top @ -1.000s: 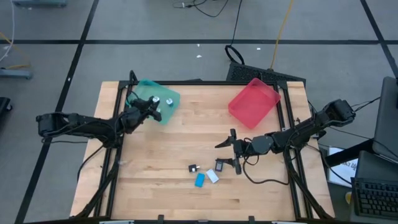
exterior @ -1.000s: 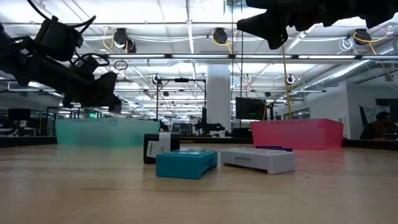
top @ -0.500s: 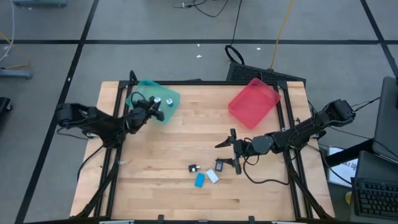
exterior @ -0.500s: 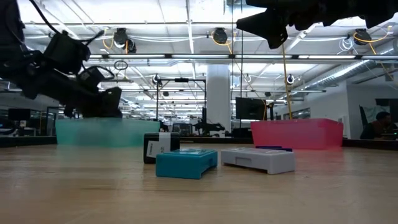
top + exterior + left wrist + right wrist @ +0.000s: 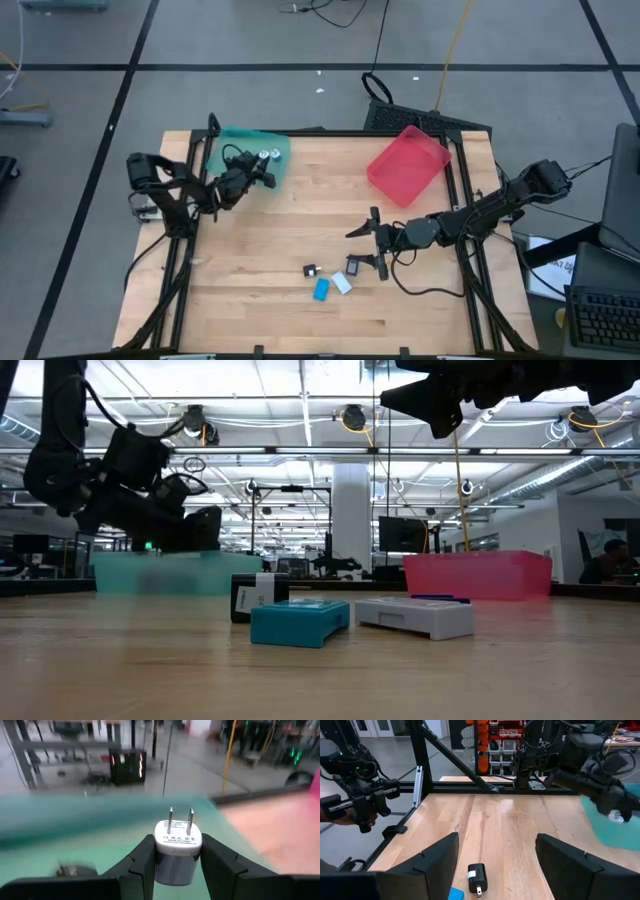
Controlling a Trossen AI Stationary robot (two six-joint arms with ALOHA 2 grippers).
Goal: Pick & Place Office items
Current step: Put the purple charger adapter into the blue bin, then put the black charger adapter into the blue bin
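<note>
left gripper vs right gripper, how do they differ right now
The left gripper is shut on a white plug adapter, while the right gripper is open and holds nothing. The left gripper sits over the teal tray at the table's far left; the right gripper hovers near mid-table above a black adapter lying on the wood. Both are dark and two-fingered.

High cam looks straight down on tabletop (image 5: 260, 270); low cam level across it; wrist cams close-in. All share tabletop.
</note>
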